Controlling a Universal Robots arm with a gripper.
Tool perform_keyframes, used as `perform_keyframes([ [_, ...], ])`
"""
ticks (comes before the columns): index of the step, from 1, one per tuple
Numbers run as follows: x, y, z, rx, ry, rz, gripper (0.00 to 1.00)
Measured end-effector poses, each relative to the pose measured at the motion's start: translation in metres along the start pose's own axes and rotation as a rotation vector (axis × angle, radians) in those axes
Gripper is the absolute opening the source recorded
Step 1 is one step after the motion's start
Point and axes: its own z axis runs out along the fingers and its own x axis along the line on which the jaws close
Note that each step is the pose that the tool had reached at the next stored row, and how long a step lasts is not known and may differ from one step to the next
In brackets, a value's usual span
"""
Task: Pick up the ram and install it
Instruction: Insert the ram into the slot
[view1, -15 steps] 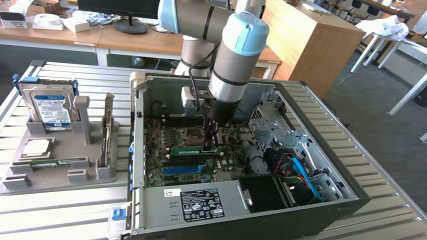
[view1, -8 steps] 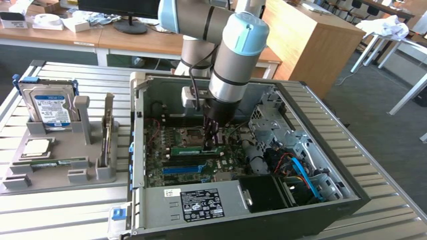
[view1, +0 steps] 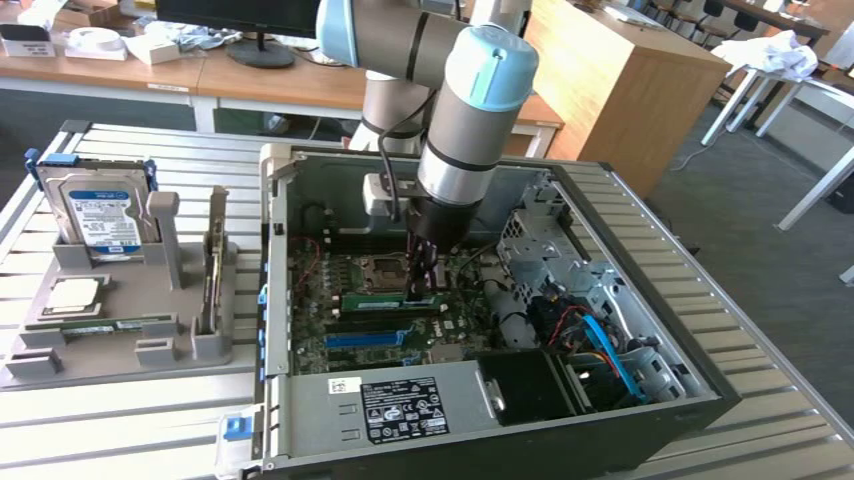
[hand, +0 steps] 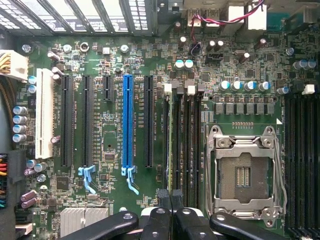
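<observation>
The end effector (view1: 424, 288) is clenched, tips down at the ram (view1: 387, 299); the ram stands edgewise just beside the processor socket (view1: 384, 268). Whether it grips, I cannot tell.

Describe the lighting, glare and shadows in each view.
Exterior view: bright daylight washes out the table slats at the exterior view's left, while the lower bay inside the computer case sits in deep shadow. Wrist view: even light falls across the motherboard, with small glints on the metal socket frame.
</observation>
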Motion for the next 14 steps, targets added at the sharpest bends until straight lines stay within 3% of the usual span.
perform_keyframes([
  [14,-0.0001,0.0,0.0008,0.0001,-0.0001,-0.013,0.11],
])
